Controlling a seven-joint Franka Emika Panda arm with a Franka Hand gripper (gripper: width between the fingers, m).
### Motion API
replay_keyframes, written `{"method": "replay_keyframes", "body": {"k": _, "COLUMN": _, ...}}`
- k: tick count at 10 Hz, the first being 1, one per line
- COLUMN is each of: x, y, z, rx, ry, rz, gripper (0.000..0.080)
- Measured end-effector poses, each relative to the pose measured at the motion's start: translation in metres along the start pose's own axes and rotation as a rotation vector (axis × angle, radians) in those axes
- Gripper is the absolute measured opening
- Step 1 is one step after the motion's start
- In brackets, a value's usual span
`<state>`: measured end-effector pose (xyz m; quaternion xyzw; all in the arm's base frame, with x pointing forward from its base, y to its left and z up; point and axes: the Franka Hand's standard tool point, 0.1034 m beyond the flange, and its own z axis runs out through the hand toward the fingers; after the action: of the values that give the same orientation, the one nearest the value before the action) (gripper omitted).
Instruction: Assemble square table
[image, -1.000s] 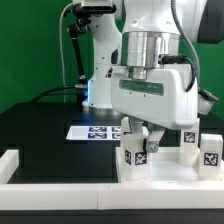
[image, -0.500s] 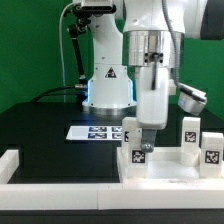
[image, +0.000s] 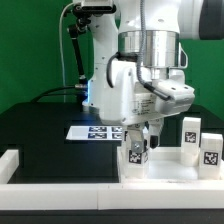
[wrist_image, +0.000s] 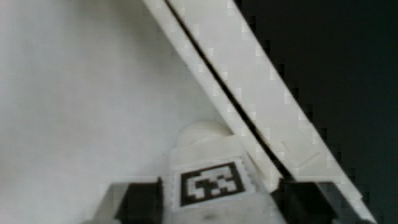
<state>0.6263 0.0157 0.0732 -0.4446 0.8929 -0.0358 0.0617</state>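
One arm (image: 150, 60) fills most of the exterior view, bent down over the near right part of the black table (image: 40, 125) where the furniture parts sit. Under it is the square top (image: 165, 170), lying flat in the near right corner, tucked against the white border rails (image: 60, 172), which I'd guess is there to keep it from sliding when something gets pushed or twisted into it. The marker board (image: 95, 132) lies flat further back, near the robot base, just a sheet of black tags. Four legs show: one (image: 136, 153) standing upright on the top right under the wrist, one partly hidden behind it, and two more, (image: 190, 135) and (image: 211, 148), upright over on the exterior view's right, parked within reach. The gripper (image: 140, 140) is down over that first leg, and in the wrist view the leg (wrist_image: 217, 165) sits between the two dark fingers (wrist_image: 134, 205), so it looks clamped on it, closed about to the leg's width. My read is it's holding the leg vertical to seat it near the top's (wrist_image: 89, 100) rim. No brand or readable text anywhere, only the black-and-white tags on each leg and the board.
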Motion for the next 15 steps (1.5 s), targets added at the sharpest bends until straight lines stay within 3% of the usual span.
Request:
{"method": "replay_keyframes", "body": {"k": 4, "x": 0.001, "y": 0.001, "z": 0.000, "rx": 0.002, "ry": 0.003, "rz": -0.021, "gripper": 0.0314}}
{"method": "replay_keyframes", "body": {"k": 5, "x": 0.002, "y": 0.001, "z": 0.000, "rx": 0.002, "ry": 0.003, "rz": -0.023, "gripper": 0.0485}}
{"method": "replay_keyframes", "body": {"k": 6, "x": 0.000, "y": 0.002, "z": -0.002, "rx": 0.002, "ry": 0.000, "rz": -0.038, "gripper": 0.0485}}
{"method": "replay_keyframes", "body": {"k": 7, "x": -0.004, "y": 0.009, "z": -0.011, "rx": -0.003, "ry": -0.014, "rz": -0.070, "gripper": 0.0613}}
{"method": "replay_keyframes", "body": {"k": 8, "x": -0.006, "y": 0.012, "z": -0.025, "rx": -0.002, "ry": -0.036, "rz": -0.083, "gripper": 0.0638}}
{"method": "replay_keyframes", "body": {"k": 10, "x": -0.015, "y": 0.009, "z": -0.061, "rx": 0.011, "ry": -0.094, "rz": -0.097, "gripper": 0.0647}}
{"method": "replay_keyframes", "body": {"k": 11, "x": -0.016, "y": 0.003, "z": -0.070, "rx": 0.020, "ry": -0.106, "rz": -0.095, "gripper": 0.0647}}
{"method": "replay_keyframes", "body": {"k": 15, "x": -0.015, "y": 0.003, "z": -0.067, "rx": 0.013, "ry": -0.099, "rz": -0.097, "gripper": 0.0649}}
